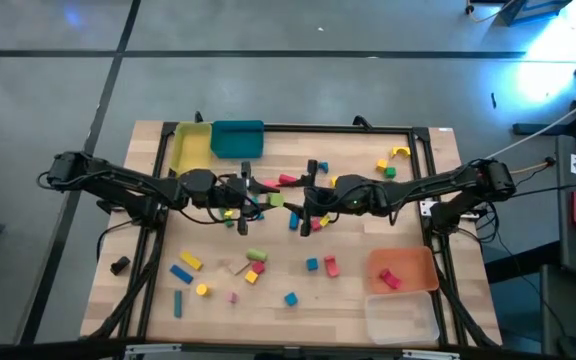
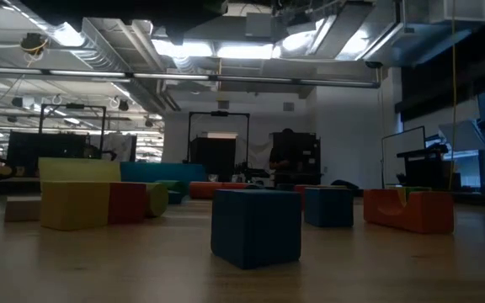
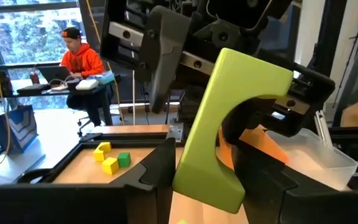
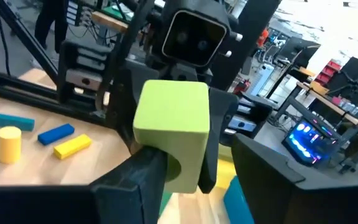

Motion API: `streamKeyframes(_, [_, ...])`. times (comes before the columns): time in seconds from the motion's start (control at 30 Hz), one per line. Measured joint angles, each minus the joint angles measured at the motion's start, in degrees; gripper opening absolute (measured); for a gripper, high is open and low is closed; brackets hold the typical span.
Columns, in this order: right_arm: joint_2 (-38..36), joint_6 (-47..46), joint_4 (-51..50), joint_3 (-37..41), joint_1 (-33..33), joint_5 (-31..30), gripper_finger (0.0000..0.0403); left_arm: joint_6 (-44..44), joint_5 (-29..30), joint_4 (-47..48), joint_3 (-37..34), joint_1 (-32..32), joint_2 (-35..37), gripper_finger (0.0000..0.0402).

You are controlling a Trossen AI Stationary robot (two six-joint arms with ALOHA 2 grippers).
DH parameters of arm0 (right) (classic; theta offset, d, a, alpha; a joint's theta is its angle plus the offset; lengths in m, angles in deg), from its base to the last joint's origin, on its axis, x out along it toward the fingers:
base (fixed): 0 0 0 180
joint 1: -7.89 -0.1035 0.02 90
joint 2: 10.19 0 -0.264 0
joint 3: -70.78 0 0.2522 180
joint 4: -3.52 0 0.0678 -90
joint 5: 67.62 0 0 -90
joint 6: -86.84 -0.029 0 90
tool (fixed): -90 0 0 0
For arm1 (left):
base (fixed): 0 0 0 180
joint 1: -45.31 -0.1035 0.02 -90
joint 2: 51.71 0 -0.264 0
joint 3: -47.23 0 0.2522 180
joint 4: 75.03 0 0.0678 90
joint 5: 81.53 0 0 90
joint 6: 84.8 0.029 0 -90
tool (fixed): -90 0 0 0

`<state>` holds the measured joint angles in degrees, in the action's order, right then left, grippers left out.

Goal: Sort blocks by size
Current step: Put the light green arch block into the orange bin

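Note:
A lime-green arch block hangs over the middle of the table between my two grippers, which face each other level. My left gripper comes from the table's left, my right gripper from its right. Only the left is shut on the block. Other blocks lie scattered on the wood: blue bars, a yellow cylinder, blue cubes, a yellow arch. The low view shows a blue cube up close and neither gripper. My left gripper pinches the arch block's one end between its two fingers, coming level from the table's left. The block is clear of the table and juts out tilted toward the other gripper. My right gripper has the block's other end between its open fingers, level from the table's right. One finger lies against the side with the arch notch. The far finger stands clear of the block.
A yellow tray and a teal tray stand at the far left. An orange tray holding red blocks and a clear tray stand at the near right. A person sits at a desk beyond the table.

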<state>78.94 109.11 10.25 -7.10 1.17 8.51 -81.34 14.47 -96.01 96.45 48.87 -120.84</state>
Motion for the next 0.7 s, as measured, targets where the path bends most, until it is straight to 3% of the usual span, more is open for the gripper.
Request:
streamKeyframes(0.13, [0.5,0.5,0.6,0.0,0.0,0.0,0.0149,0.5,0.1,0.4,0.0,0.2,0.1,0.0131])
streamKeyframes(0.33, [0.6,0.9,0.5,0.0,0.0,2.5,0.0047,0.9,0.2,0.6,0.1,0.2,0.0,0.0131])
streamKeyframes(0.57, [0.6,0.5,0.3,0.0,0.0,2.9,0.0045,-0.1,0.2,1.1,0.1,0.2,0.0,0.0136])
streamKeyframes(0.7, [0.6,0.4,-0.9,0.0,0.0,0.6,0.0050,-2.2,0.2,2.8,0.1,0.2,0.0,0.0166])
